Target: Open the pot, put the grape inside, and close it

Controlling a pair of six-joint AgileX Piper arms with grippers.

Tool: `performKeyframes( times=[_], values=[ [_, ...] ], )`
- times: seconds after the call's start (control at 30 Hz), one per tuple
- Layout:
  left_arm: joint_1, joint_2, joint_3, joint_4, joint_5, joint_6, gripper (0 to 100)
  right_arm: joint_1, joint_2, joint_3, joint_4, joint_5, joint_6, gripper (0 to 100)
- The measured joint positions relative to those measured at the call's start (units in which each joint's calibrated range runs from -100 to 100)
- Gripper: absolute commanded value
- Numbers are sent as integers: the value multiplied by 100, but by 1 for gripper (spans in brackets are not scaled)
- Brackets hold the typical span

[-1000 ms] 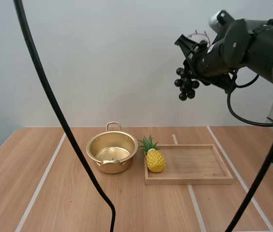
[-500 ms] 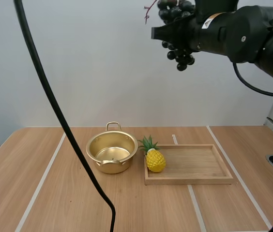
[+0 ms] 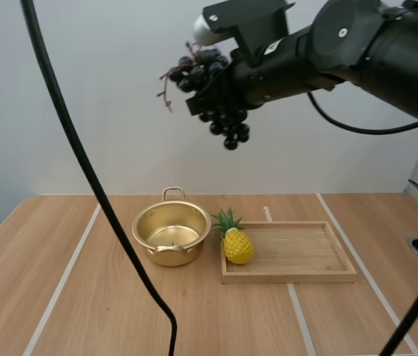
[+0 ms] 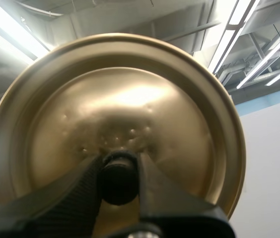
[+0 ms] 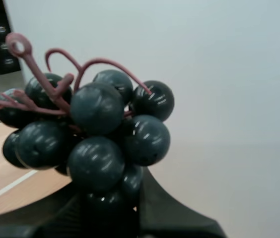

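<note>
Pinching the grapes [image 3: 227, 122] between the two fingers of the right gripper [image 3: 220, 93], high in the air and well apart from the table [image 3: 83, 297]. In the high view, hanging above the place where pot and pineapple meet.

From the right wrist: dark round grapes [image 5: 98, 129] with reddish curled stems, sitting on top of the right gripper [image 5: 111, 213], with its fingers [image 5: 167, 215] pressed on the lowest berries from both sides.

Holding the lid [image 4: 130, 99] with the left gripper [image 4: 118, 184]: fingers [image 4: 75, 193] clamped on the black knob [image 4: 118, 176] from both sides, gold face of the lid turned to the camera.

Down on the table, the gold pot [image 3: 172, 233], open and upright, one handle to the back and one to the front. Just right of it, a pineapple [image 3: 237, 245] lying at the left end of the wooden tray [image 3: 298, 276]. Pot and tray very near; touching or not, cannot tell.
</note>
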Motion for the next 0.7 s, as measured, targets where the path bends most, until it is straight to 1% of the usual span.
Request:
performKeyframes(
  times=[0.07, 0.17, 0.23, 0.33, 0.5, 0.7],
  values=[
    [0, 0, 0, 0, 0, 0, 0, 183, 193, -14, 217, 164, -262, 0],
    [0, 0, 0, 0, 0, 0, 0, 376, 480, -13, 371, 179, -413, 0],
    [0, 0, 0, 0, 0, 0, 0, 435, 693, -13, 443, 162, -433, 0],
    [0, 0, 0, 0, 0, 0, 0, 462, 964, -13, 566, 126, -465, 0],
    [0, 0, 0, 0, 0, 0, 0, 461, 1291, -13, 624, -236, -476, 0],
    [0, 0, 0, 0, 0, 0, 0, 461, 1801, -53, 850, -570, -495, 0]
  ],
)
